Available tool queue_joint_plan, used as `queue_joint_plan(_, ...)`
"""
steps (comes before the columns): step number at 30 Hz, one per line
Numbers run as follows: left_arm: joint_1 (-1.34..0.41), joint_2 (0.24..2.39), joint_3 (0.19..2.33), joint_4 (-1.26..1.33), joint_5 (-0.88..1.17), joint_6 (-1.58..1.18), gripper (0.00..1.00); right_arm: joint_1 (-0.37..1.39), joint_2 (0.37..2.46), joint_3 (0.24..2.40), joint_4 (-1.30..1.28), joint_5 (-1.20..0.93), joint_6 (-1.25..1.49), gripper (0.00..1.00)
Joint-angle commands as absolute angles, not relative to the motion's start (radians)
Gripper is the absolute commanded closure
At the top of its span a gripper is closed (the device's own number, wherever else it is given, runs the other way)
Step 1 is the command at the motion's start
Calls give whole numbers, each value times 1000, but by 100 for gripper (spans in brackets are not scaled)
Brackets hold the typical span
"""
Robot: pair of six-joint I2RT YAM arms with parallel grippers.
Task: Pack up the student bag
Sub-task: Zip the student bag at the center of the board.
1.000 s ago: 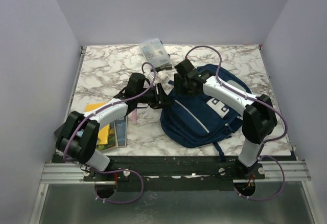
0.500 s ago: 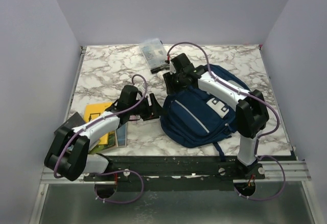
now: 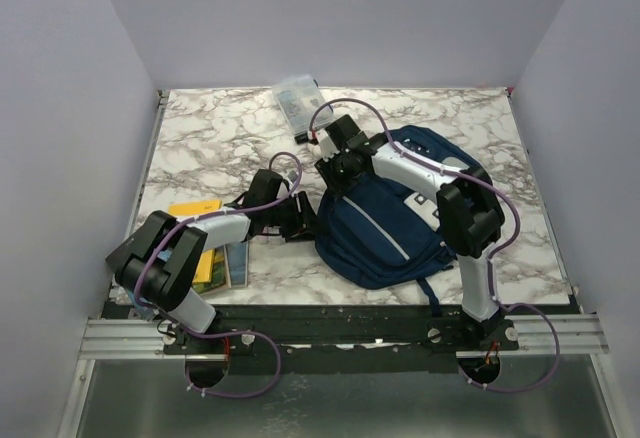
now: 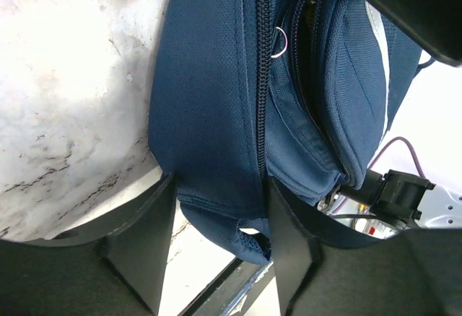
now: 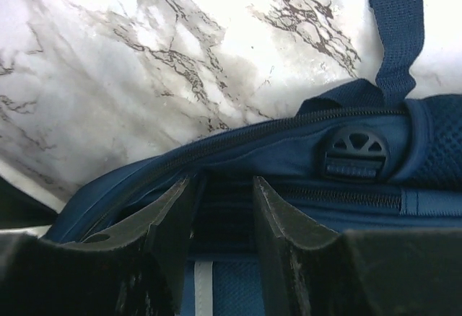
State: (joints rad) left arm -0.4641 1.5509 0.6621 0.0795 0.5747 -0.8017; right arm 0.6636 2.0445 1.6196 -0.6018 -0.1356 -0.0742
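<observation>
The student bag [image 3: 400, 220], navy blue with a grey trim line, lies on the right half of the marble table. My left gripper [image 3: 302, 220] is at the bag's left edge. In the left wrist view a fold of the bag [image 4: 216, 114] beside a zipper fills the gap of the left gripper [image 4: 220, 186] and touches both fingers. My right gripper [image 3: 335, 170] is at the bag's upper left edge. In the right wrist view the right gripper [image 5: 224, 182] has its jaws over a second zipper just below the bag's zipper line [image 5: 238, 137].
A yellow book [image 3: 203, 248] and a blue book [image 3: 237, 260] lie at the near left by the left arm. A clear plastic pouch [image 3: 300, 98] sits at the back of the table [image 3: 200, 138]. The near table edge runs just below the bag.
The left arm folded back and its gripper settled on the bag's left edge. The right gripper shifted left along the bag's top edge, and its jaws narrowed over the bag.
</observation>
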Motion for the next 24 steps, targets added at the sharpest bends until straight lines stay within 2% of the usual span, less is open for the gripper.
queue_joint_plan(1,-462,1573,671,141,591,-798,52,658,2116,1675,-652,-123,-136,60)
queue_joint_plan(6,-462,1582,662,175,613,-826,73,657,2145,1679,-673,-176,-124,69)
queue_joint_plan(8,-462,1577,651,186,609,-831,78,658,2135,1670,-675,-216,-123,72)
queue_joint_plan(13,-460,1572,649,192,601,-824,89,658,2115,1668,-721,-297,-96,60)
queue_joint_plan(17,-460,1566,646,193,599,-833,100,658,2095,1638,-738,-359,-74,55)
queue_joint_plan(21,-460,1546,632,204,594,-839,100,658,2075,1611,-741,-410,-72,58)
queue_joint_plan(24,-460,1540,634,206,594,-839,100,663,2060,1605,-731,-414,-72,65)
